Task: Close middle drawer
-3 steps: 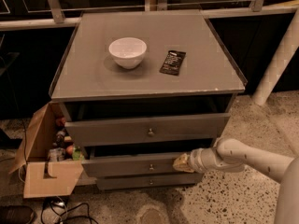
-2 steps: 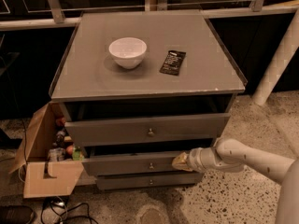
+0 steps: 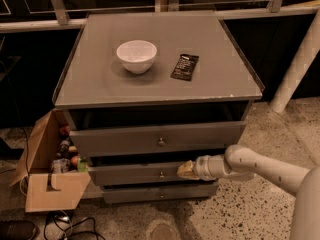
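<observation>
The grey cabinet (image 3: pixel 165 79) has three drawers, all pulled out a little. The middle drawer (image 3: pixel 130 176) shows its flat grey front with a small brass knob (image 3: pixel 161 174). It stands out less than the tall top drawer (image 3: pixel 125 140) above it and more than the bottom drawer (image 3: pixel 150 194). My gripper (image 3: pixel 186 170) comes in from the right on a white arm (image 3: pixel 250 166). Its tip is shut and rests against the middle drawer's front, just right of the knob. The drawer's inside is hidden under the top drawer.
A white bowl (image 3: pixel 136 55) and a dark snack packet (image 3: pixel 184 66) lie on the cabinet top. An open cardboard box (image 3: pixel 50 189) with bottles stands against the cabinet's left side. Cables (image 3: pixel 65 221) lie on the speckled floor. A white post (image 3: pixel 297 64) leans at the right.
My gripper has edged slightly left along the middle drawer's front. The middle drawer is slightly further in than before.
</observation>
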Controlling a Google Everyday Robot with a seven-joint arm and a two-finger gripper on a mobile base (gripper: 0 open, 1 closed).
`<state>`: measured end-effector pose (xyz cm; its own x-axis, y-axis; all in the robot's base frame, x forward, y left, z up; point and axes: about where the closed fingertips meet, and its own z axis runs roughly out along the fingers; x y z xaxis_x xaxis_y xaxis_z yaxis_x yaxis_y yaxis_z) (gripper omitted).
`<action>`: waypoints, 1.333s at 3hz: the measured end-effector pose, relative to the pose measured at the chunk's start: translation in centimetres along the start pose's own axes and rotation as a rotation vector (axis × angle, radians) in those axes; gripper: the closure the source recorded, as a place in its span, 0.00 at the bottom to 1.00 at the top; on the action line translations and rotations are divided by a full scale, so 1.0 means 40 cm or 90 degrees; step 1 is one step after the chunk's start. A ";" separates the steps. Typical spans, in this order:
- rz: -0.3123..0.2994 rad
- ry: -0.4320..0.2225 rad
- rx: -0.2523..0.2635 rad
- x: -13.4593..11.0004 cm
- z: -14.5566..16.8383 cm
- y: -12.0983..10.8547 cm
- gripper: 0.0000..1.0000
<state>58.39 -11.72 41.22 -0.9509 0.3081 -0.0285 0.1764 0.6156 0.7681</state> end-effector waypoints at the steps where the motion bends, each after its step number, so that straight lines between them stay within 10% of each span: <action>1: -0.006 -0.002 -0.008 -0.006 0.009 0.012 1.00; 4: 0.019 -0.004 -0.007 -0.001 -0.007 0.002 1.00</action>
<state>58.36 -11.87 41.46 -0.9436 0.3310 -0.0090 0.2024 0.5980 0.7755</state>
